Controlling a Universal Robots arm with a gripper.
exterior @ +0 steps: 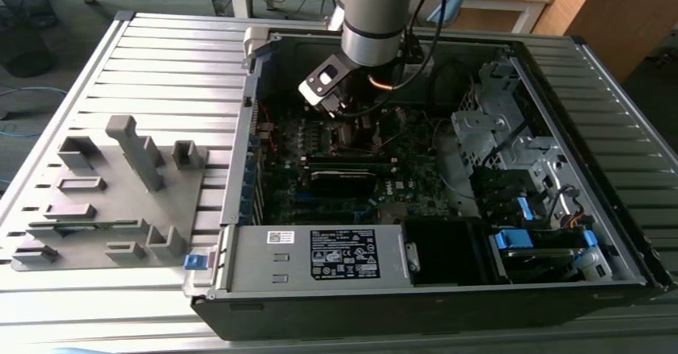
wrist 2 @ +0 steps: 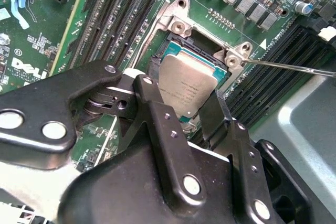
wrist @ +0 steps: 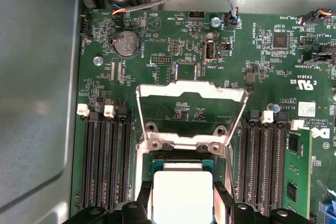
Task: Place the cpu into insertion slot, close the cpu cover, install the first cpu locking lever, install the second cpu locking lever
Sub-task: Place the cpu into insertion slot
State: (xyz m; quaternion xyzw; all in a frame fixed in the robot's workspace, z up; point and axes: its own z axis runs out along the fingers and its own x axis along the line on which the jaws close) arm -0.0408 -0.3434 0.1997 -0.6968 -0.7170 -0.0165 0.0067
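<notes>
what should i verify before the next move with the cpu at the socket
1. Grip: the tool has its fingers against two opposite edges of the cpu: ok.
2. The cpu cover stands raised, clear of the insertion slot: ok.
3. One locking lever lies swung out to the side of the slot: ok.
4. In the first wrist view the cpu edges run parallel to the slot's frame: ok.
5. Whether the cpu sits flat and fully down in the slot: cannot tell.
6. Slot contacts free of debris: cannot tell, the cpu covers them.
</notes>
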